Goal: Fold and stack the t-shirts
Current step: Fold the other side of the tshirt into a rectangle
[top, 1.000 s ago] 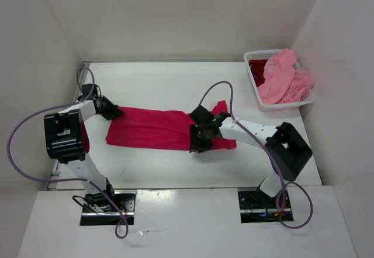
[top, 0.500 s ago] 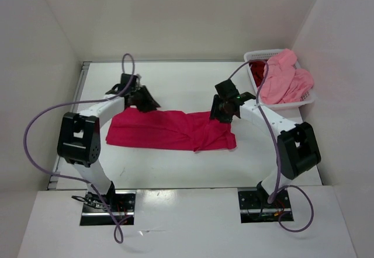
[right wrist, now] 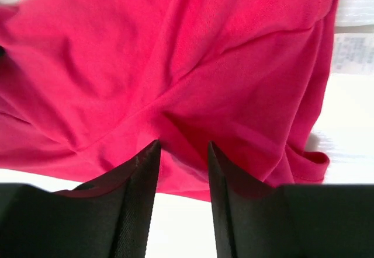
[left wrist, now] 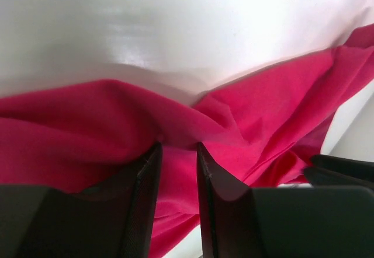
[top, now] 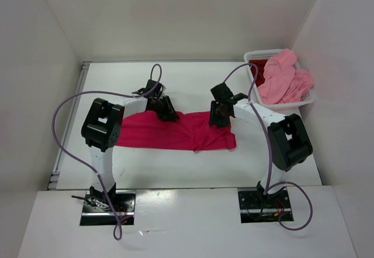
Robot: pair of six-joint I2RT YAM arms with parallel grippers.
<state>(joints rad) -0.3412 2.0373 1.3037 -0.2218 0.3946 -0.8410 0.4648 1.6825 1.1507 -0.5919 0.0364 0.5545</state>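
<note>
1. Crimson-pink cloth t-shirt [top: 158,134] lies as a long, narrow band across the middle of the white table [top: 175,83], creased and puckered toward its right half; it is the one being worked on, and I judge its folding only part done and no stack begun
2. White lattice plastic basket [top: 289,104] sits at the table's far right corner, well apart from the band; a light salmon-pink t-shirt [top: 285,80] is heaped over its rim and a dark red t-shirt [top: 258,69] shows beneath it, both unfolded
3. Left gripper [left wrist: 178,145] is over the band's far edge, left of centre, its black fingers a narrow gap apart with cloth showing through and nothing clearly pinched; right gripper [right wrist: 183,142] is over the far edge nearer the right end, fingers wider apart, nothing clamped
4. Cloth this thin should be light, limp and hard to damage, but it will likely sag between two holds and its layers may slide on each other; I would take every layer at the far edge, with the holds well spread, and lift both together
5. Small white printed tag [right wrist: 353,52] shows just beside the shirt's edge in the right wrist view
</note>
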